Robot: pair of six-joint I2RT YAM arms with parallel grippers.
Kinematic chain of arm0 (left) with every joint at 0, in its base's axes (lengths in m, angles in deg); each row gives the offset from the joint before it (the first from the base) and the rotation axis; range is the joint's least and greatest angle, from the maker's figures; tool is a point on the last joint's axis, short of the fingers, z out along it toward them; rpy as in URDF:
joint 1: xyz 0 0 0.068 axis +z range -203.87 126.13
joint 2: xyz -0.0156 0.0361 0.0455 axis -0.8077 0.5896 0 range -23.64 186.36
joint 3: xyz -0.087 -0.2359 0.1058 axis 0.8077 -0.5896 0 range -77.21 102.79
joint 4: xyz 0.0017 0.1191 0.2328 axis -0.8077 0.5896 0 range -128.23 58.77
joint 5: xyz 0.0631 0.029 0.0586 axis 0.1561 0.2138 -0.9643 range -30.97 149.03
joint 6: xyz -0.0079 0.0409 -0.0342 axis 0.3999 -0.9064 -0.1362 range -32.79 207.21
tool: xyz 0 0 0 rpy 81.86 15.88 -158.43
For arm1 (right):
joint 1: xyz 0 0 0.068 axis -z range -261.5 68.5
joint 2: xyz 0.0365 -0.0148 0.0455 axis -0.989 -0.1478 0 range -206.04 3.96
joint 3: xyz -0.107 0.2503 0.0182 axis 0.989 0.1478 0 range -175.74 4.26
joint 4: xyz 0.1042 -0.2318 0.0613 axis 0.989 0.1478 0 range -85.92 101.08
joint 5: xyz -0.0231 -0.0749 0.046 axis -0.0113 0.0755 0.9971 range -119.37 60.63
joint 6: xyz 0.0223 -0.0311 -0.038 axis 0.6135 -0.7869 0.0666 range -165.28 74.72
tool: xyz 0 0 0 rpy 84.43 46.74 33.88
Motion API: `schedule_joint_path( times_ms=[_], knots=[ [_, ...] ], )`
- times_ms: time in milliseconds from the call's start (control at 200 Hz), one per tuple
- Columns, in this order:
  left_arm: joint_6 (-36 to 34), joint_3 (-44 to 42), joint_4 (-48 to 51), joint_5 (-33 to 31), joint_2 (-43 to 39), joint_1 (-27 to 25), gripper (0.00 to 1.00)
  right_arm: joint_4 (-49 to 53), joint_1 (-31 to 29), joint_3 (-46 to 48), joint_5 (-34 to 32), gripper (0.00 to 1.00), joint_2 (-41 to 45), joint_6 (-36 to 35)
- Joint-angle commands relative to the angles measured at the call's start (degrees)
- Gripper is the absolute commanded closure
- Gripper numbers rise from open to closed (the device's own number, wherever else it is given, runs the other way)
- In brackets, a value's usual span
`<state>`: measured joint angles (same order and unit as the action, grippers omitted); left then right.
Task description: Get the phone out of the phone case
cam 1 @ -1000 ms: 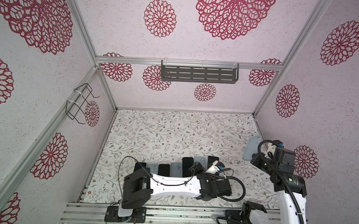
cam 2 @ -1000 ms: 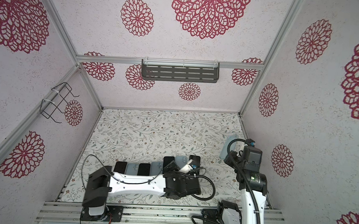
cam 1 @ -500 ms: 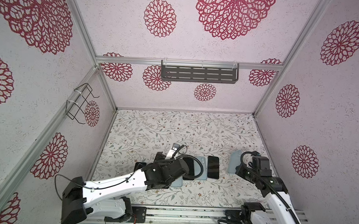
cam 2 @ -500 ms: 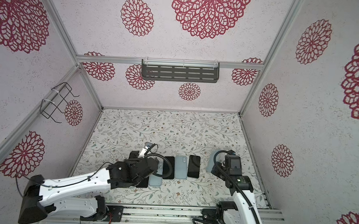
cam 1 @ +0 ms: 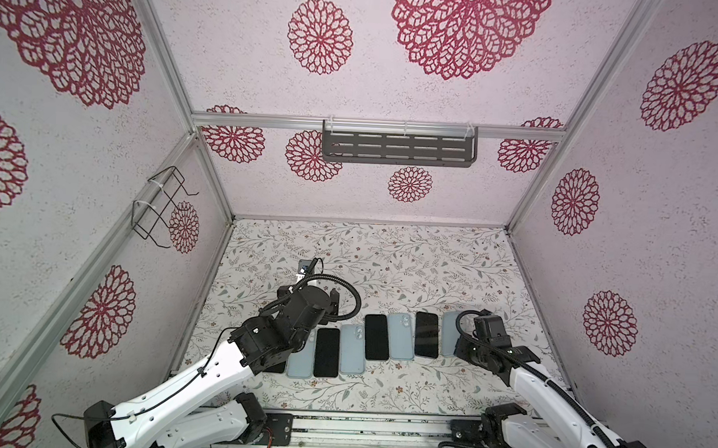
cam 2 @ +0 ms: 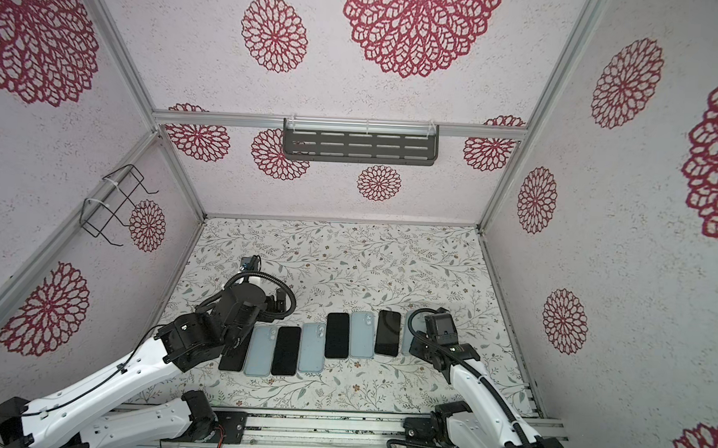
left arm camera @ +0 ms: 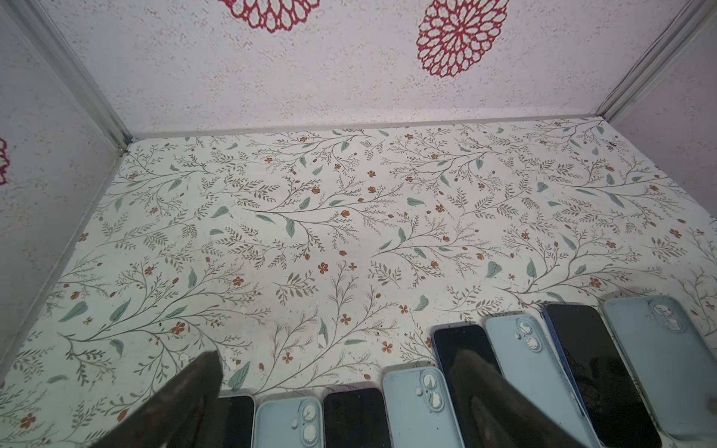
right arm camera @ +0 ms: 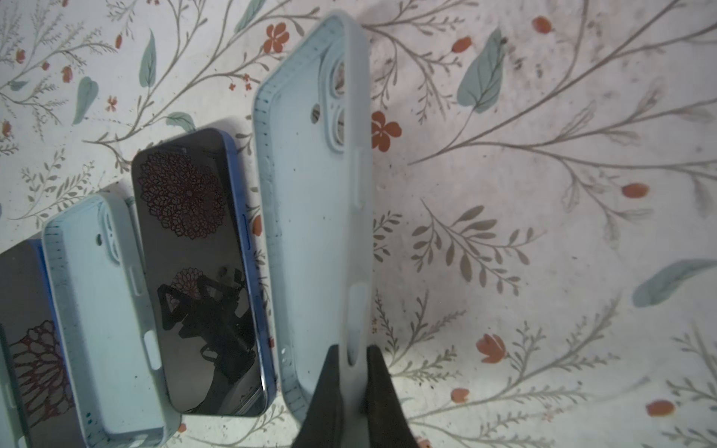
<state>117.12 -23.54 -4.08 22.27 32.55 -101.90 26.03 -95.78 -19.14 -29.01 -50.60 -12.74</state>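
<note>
**Clamped right, spread left**

The right gripper [right arm camera: 352, 355] clamps a side wall of the pale-blue phone case [right arm camera: 310, 232] at the row's right end, near the front edge of the bench [cam 1: 389, 255]. A blue phone [right arm camera: 194, 271] lies just beside it. The left gripper [left arm camera: 335, 355] hangs spread wide.

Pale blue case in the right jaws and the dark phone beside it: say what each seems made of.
Pale blue case: likely soft silicone, matte; no glare, moulded button bumps. Dark phone: front probably glossy glass, mirroring red wall flowers.

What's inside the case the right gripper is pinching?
Nothing: the pale blue case is empty, with the table pattern showing through its camera cutouts. The right gripper pinches its side wall, hiding only that stretch.
</note>
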Motion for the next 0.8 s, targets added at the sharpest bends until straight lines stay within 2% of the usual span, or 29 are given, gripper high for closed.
schedule_joint_path(
  times_ms=[0, 130, 415, 490, 585, 686, 721, 796],
  knots=[
    [-1.60, 2.49, -1.19, 1.58, 0.71, 1.57, 0.03, -2.55, -0.83, 0.63, 1.88, 1.00, -2.45, -1.25],
    [-1.95, 3.26, -1.19, 1.29, 1.27, 2.18, 0.03, -4.40, -1.75, 0.64, 3.59, 1.00, -4.76, -2.72],
    [-1.75, 3.07, -0.76, 1.81, 0.95, 4.50, 0.03, -5.15, -3.35, -0.16, 0.97, 1.00, -7.88, -3.00],
    [-1.48, 2.79, -0.58, 2.07, 0.81, 4.84, 0.03, -5.13, -3.34, -0.16, 1.14, 0.76, -8.48, -2.96],
    [-0.94, 2.20, -0.19, 1.64, 0.54, 5.54, 0.03, -4.53, -3.34, -0.24, -0.33, 0.53, -7.91, -2.31],
    [0.22, 1.64, 0.37, 2.15, 0.33, 7.37, 0.03, -2.88, -3.37, -1.25, -3.36, 0.08, -4.12, -2.32],
    [0.80, 1.45, 0.54, 2.89, 0.40, 8.44, 0.03, -2.12, -3.27, -2.03, -4.36, 0.02, -2.54, -2.75],
    [1.49, 0.48, 0.54, 3.47, 0.35, 11.07, 0.03, 1.25, -3.29, -4.98, -6.92, 0.01, 0.36, -4.10]
  ],
)
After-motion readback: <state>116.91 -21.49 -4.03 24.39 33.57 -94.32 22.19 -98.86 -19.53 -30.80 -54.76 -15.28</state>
